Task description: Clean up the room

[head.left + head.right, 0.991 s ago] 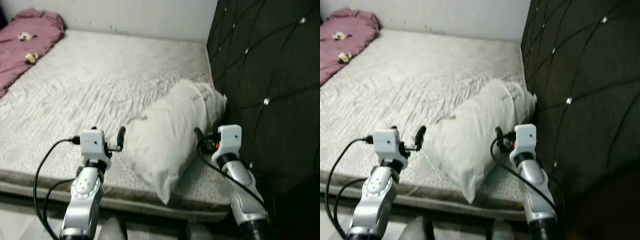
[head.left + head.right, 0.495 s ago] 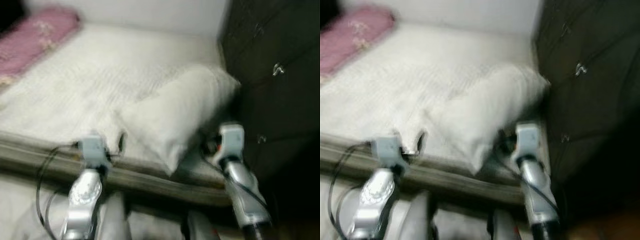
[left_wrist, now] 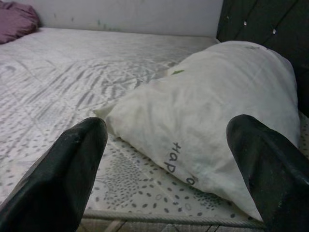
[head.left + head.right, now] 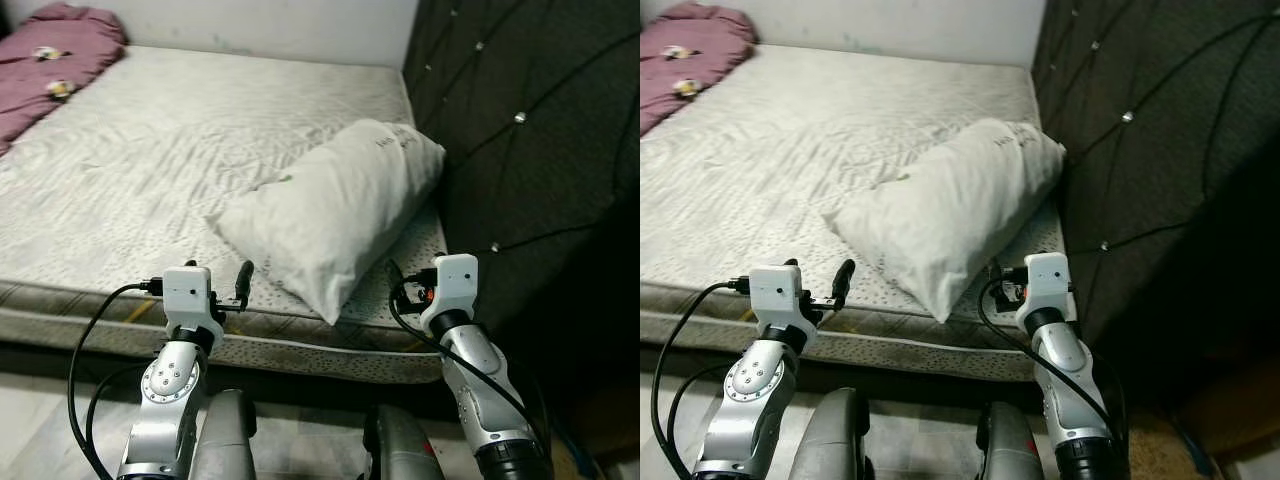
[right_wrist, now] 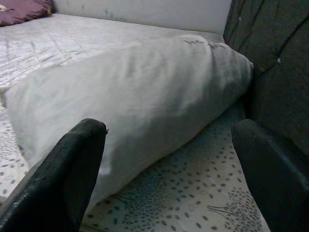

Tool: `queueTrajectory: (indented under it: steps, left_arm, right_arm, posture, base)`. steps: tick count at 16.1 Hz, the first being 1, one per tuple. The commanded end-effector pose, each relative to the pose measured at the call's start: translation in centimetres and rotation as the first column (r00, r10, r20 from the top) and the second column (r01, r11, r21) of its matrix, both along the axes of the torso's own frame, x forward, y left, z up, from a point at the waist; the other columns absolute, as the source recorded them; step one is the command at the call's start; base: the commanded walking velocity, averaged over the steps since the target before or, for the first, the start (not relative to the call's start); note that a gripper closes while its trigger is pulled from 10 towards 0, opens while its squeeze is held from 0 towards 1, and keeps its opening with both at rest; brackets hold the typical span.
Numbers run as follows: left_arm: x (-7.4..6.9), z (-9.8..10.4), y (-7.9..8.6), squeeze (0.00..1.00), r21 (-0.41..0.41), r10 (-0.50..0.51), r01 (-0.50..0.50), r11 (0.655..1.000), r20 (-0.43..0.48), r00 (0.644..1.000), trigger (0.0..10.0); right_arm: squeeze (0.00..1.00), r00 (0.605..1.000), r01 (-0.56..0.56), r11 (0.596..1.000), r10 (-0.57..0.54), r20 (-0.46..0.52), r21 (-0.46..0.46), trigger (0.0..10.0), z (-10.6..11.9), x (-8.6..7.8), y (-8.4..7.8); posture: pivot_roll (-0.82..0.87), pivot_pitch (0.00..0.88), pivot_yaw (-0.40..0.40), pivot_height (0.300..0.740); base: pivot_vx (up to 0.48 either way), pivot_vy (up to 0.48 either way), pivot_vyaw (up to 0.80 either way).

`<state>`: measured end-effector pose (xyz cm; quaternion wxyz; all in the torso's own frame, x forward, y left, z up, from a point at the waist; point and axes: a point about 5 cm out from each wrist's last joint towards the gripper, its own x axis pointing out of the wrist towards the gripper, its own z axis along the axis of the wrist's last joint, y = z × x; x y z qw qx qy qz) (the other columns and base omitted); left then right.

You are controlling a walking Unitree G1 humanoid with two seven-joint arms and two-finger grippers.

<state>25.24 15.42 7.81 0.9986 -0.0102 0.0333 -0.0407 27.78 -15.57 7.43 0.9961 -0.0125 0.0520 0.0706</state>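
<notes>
A white pillow (image 4: 335, 205) lies slanted on the grey patterned mattress (image 4: 150, 170), its far end against the dark tufted headboard (image 4: 530, 130) and its near corner close to the mattress's front edge. My left gripper (image 4: 215, 272) hovers at that front edge, left of the pillow's near corner, open and empty. In the left wrist view its fingers (image 3: 63, 183) stand wide apart with the pillow (image 3: 217, 121) just ahead. My right gripper (image 4: 420, 282) is open too, at the bed's edge between pillow and headboard, with the pillow (image 5: 125, 101) close ahead.
A purple blanket (image 4: 50, 60) with small printed figures on it lies bunched at the far left of the bed. The headboard walls off the right side. A pale wall (image 4: 250, 18) runs behind the bed. Floor shows below the mattress edge (image 4: 300, 350).
The view blurred and shifted as the camera moved back. Both grippers, earlier flanking the pillow over the bed, now sit at the mattress's front edge. Both stay open and empty.
</notes>
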Motion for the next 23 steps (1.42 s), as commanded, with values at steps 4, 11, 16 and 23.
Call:
queueTrajectory:
  steps: [4, 11, 16, 23]
  left_arm:
    - [0.2, 0.72, -0.16, 0.0, -0.004, -0.015, 0.015, 1.0, 0.031, 0.999, 10.0]
    - [0.14, 0.68, -0.09, 0.0, 0.001, -0.015, 0.015, 1.0, 0.025, 1.0, 10.0]
    - [0.13, 0.75, -0.41, 0.0, -0.031, -0.01, 0.011, 0.999, 0.027, 1.0, 10.0]
    - [0.21, 0.67, -0.45, 0.0, -0.009, -0.046, 0.046, 0.999, 0.014, 0.999, 10.0]
  right_arm:
    - [0.0, 1.0, 0.004, 1.0, -0.004, 0.014, -0.005, 10.0, 0.37, 0.19, -0.09]
    - [0.0, 1.0, 0.001, 1.0, -0.001, 0.012, -0.005, 10.0, 0.34, 0.21, -0.02]
    - [0.0, 1.0, -0.017, 1.0, 0.017, 0.015, -0.015, 10.0, 0.49, 0.55, 0.06]
    - [0.0, 1.0, -0.002, 1.0, 0.002, 0.015, 0.0, 10.0, 0.27, 0.1, 0.14]
  posture:
    - [-0.04, 0.0, -0.021, 0.627]
    - [-0.04, 0.0, -0.018, 0.627]
    - [-0.06, 0.0, -0.024, 0.627]
    - [-0.08, 0.0, 0.008, 0.627]
  base:
    - [0.392, 0.0, 0.0]
    - [0.312, 0.0, 0.0]
    - [0.067, 0.0, 0.0]
    - [0.0, 0.0, 0.0]
